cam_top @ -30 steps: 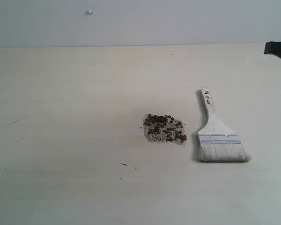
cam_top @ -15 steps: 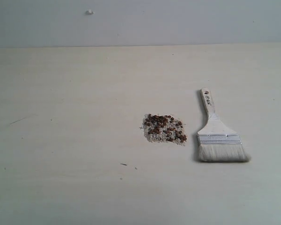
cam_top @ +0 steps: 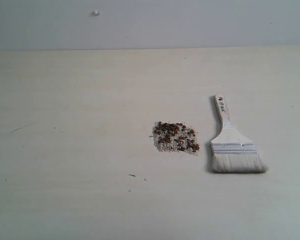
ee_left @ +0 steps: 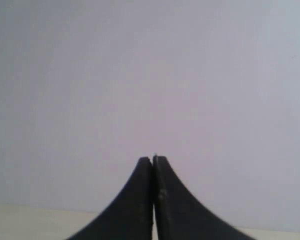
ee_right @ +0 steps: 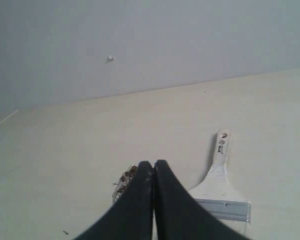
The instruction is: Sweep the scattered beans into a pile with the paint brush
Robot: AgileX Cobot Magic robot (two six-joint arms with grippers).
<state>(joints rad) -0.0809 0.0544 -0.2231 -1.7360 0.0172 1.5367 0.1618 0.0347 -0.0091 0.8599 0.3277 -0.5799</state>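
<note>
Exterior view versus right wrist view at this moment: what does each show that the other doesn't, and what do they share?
Only the exterior view: the whole pile, and the paint brush complete to its bristle tips, lying beside the pile and apart from it. Only the right wrist view: the right gripper, jaws shut, holding nothing. Both: the brush's handle and ferrule, an edge of the pile, the table, and the wall with its small white nub.
</note>
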